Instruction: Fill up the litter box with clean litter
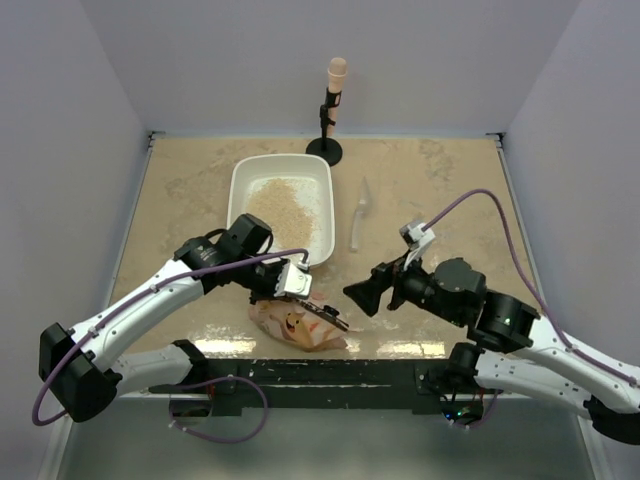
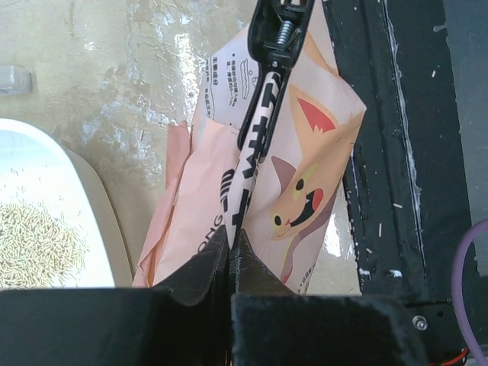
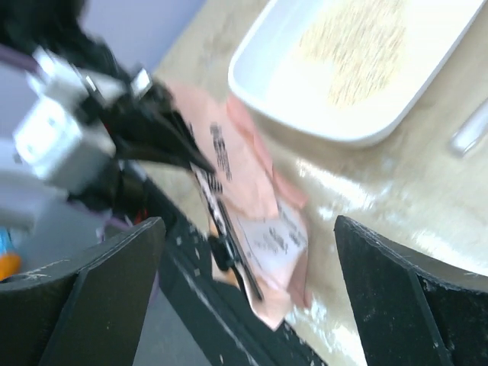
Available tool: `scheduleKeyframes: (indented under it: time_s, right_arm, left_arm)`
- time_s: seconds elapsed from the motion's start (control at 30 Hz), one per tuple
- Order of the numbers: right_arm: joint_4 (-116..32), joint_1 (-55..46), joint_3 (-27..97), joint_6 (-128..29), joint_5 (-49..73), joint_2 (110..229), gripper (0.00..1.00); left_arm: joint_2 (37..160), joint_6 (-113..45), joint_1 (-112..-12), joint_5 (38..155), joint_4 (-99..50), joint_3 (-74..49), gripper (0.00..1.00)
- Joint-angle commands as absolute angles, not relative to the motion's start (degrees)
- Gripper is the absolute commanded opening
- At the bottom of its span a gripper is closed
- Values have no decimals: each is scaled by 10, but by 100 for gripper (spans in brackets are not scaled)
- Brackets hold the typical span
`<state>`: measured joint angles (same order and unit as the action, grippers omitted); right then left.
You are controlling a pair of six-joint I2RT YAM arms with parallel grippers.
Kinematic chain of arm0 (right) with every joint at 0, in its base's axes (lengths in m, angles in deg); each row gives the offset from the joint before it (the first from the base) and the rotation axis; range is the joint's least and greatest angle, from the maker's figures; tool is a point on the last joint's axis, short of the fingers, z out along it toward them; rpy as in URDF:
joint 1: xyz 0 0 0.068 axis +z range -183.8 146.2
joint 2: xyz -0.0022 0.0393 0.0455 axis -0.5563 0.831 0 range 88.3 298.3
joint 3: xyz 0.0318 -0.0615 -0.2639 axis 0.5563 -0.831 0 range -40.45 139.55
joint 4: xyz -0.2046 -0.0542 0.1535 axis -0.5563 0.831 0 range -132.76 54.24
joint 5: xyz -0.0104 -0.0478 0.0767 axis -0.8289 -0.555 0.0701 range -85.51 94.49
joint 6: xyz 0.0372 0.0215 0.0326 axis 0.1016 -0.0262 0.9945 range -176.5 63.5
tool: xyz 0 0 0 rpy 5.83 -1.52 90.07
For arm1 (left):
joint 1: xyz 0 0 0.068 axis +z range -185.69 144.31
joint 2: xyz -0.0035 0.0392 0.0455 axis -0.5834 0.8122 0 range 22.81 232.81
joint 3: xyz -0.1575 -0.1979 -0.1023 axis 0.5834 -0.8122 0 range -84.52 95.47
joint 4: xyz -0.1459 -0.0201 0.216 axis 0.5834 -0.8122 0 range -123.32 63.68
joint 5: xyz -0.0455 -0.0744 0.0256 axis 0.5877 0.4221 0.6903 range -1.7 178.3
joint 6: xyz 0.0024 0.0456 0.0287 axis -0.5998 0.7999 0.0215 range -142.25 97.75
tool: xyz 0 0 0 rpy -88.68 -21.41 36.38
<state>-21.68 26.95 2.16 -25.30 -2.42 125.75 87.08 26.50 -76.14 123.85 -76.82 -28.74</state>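
Observation:
The white litter box sits at the table's back middle with beige clean litter piled inside; it also shows in the left wrist view and the right wrist view. My left gripper is shut on the top edge of an orange-pink litter bag, which lies near the table's front edge with a black clip along its top. My right gripper is open and empty, just right of the bag, pointing at it.
A clear plastic scoop lies right of the litter box. A black stand with a pink-topped rod is at the back. The black base rail runs along the front edge.

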Motion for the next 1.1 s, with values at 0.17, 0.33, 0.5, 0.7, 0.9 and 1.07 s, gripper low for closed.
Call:
scheduleKeyframes:
  time_s: [0.17,0.33,0.5,0.7,0.9,1.07]
  right_arm:
    - [-92,266,224,-248,-168,1459,98]
    - [-139,243,266,-257,-155,1489,98]
    - [-112,234,355,-270,-201,1520,98]
    - [-103,234,412,-292,-279,1536,99]
    - [-94,235,434,-326,-295,1544,99]
    - [-84,234,446,-306,-313,1550,99]
  left_arm:
    - [817,66,-757,1226,-530,-245,25]
    - [802,3,-756,1194,-535,-195,100]
    - [762,-106,-757,1056,-526,-147,100]
    - [751,-187,-757,829,-554,-118,100]
    - [734,-253,-757,714,-550,-135,100]
    - [730,-261,-756,710,-545,-135,100]
